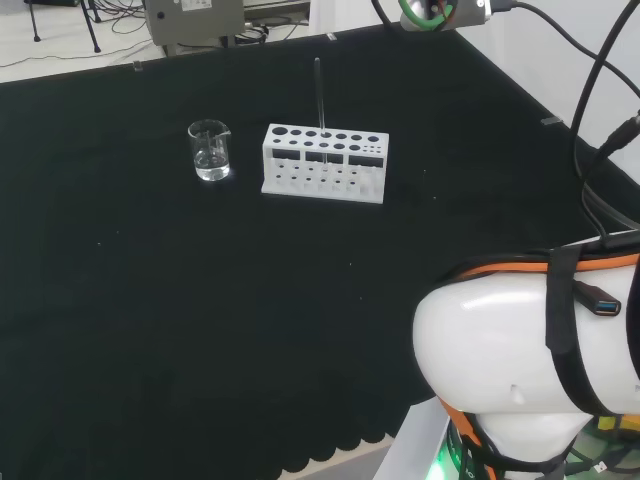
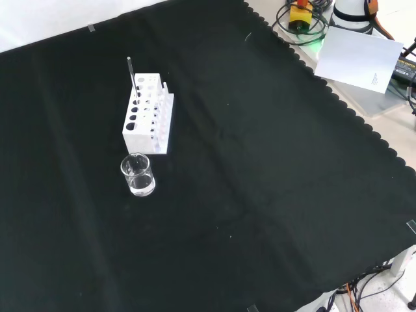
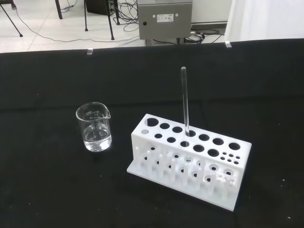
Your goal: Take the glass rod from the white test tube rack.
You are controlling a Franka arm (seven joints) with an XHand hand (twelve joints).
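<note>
A white test tube rack stands on the black cloth. A thin clear glass rod rises nearly upright from one of its middle holes, leaning slightly. In the head view the arm's big white link fills the lower right corner, well away from the rack. The wrist view looks at the rack and rod from some distance. Nothing touches the rod.
A small clear glass beaker stands beside the rack, to its left in the head view and nearer the camera in the front view. A grey box and cables lie beyond the cloth's far edge.
</note>
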